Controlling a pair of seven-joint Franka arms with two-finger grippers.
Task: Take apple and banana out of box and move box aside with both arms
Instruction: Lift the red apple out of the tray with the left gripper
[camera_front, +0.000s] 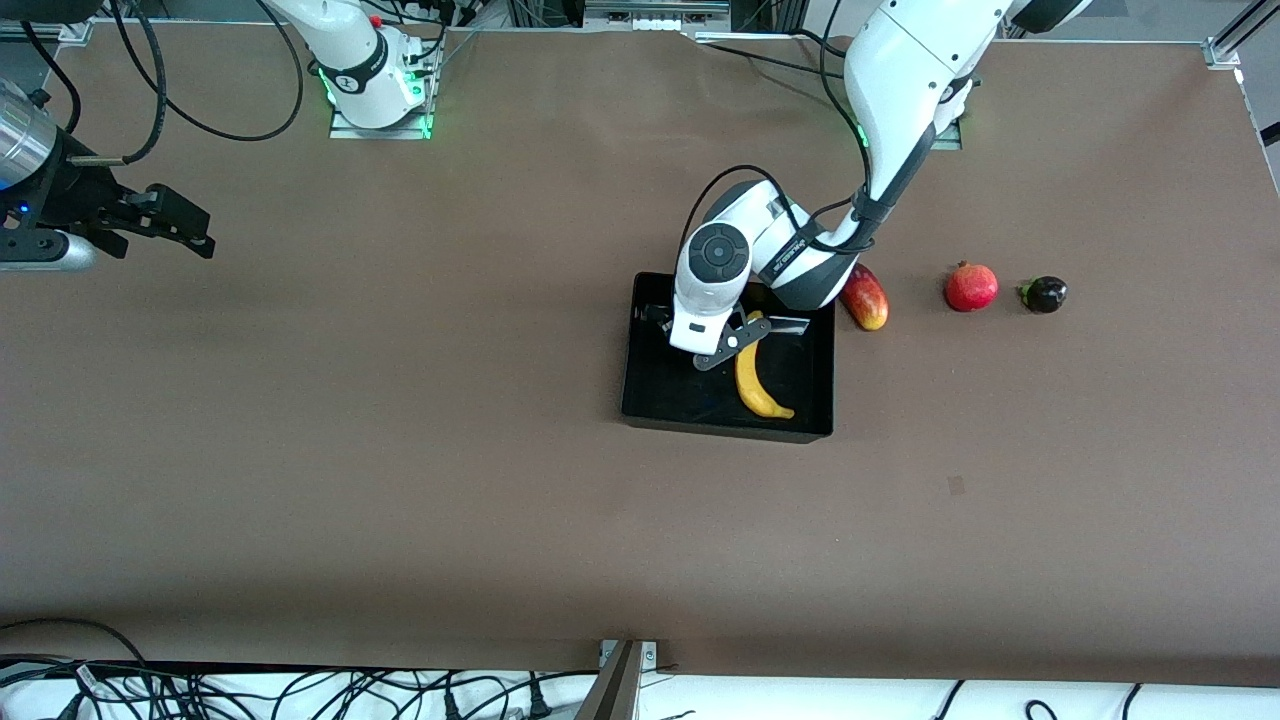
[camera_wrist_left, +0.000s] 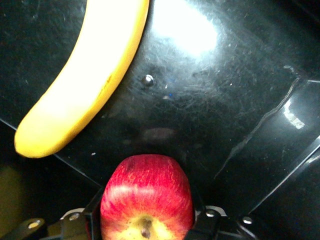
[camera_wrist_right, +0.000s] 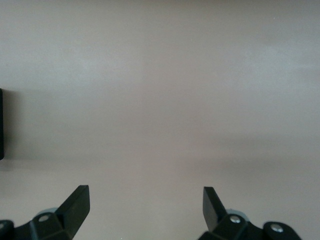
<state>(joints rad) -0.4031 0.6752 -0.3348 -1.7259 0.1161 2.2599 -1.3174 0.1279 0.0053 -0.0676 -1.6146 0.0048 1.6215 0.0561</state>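
The black box sits mid-table with the yellow banana lying in it. My left gripper is down inside the box beside the banana's blunt end. In the left wrist view it is shut on the red apple, with the box floor and the banana just past it. The hand hides the apple in the front view. My right gripper waits open and empty over bare table at the right arm's end, fingers wide apart in its wrist view.
A red-yellow mango-like fruit lies right beside the box, toward the left arm's end. A round red crowned fruit and a small dark purple fruit lie farther along. Cables hang along the table edge nearest the front camera.
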